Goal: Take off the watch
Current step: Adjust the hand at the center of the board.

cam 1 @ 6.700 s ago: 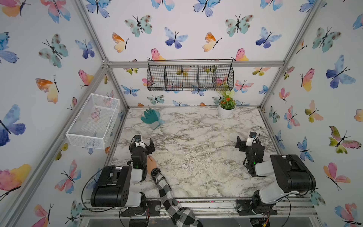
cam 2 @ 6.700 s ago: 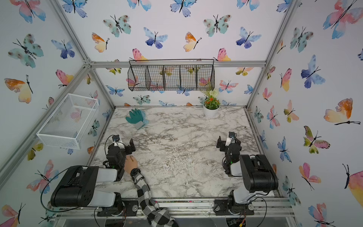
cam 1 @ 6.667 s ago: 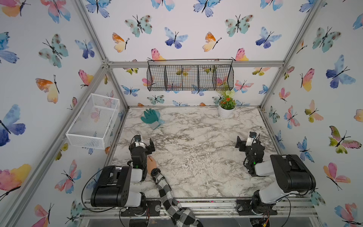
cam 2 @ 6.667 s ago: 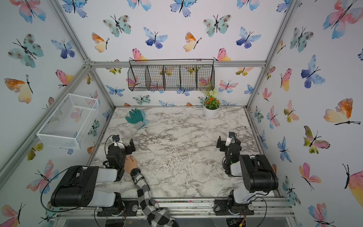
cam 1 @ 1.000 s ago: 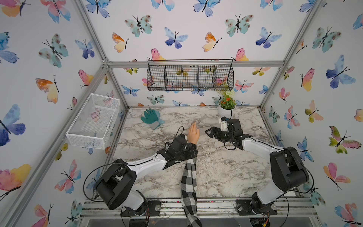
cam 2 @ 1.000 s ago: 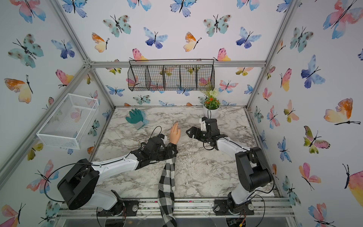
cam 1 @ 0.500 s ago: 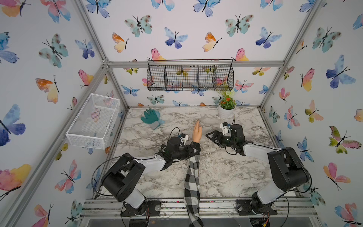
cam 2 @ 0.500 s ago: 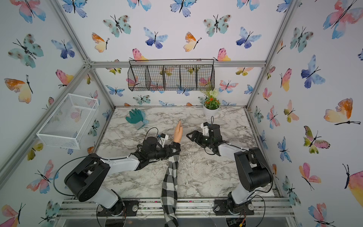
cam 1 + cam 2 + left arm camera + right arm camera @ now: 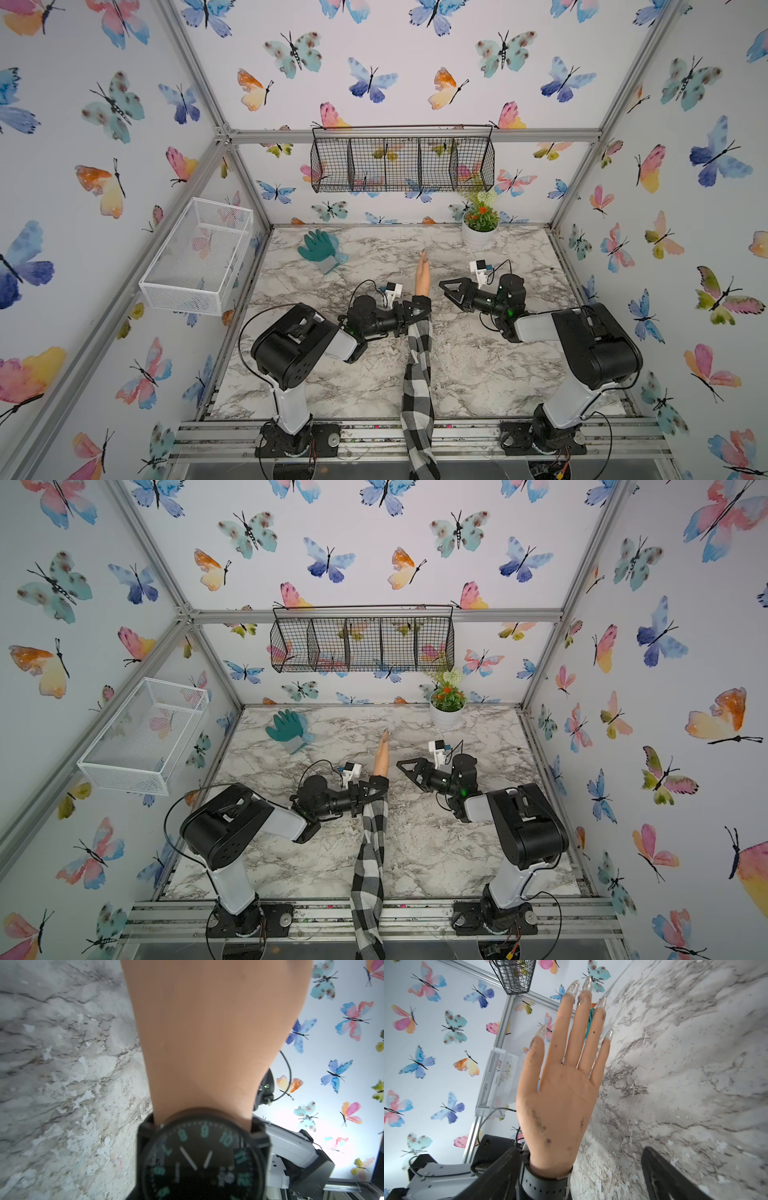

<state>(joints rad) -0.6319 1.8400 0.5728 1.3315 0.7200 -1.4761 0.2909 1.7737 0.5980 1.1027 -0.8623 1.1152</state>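
Top, wrist views: left hand (image 9: 419, 309) clamps watch (image 9: 204, 1159); right hand (image 9: 446, 286) gapes empty near palm (image 9: 560, 1101).

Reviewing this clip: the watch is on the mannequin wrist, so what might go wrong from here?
1. The left gripper appears closed right at the black round-dial wristwatch, so it may pin the strap that the open right gripper must free.
2. The peach mannequin hand stands on edge, apparently held up by that grip; a pull could twist it loose.
3. The strap looks fastened; dragged forward, it would jam on the wider hand.
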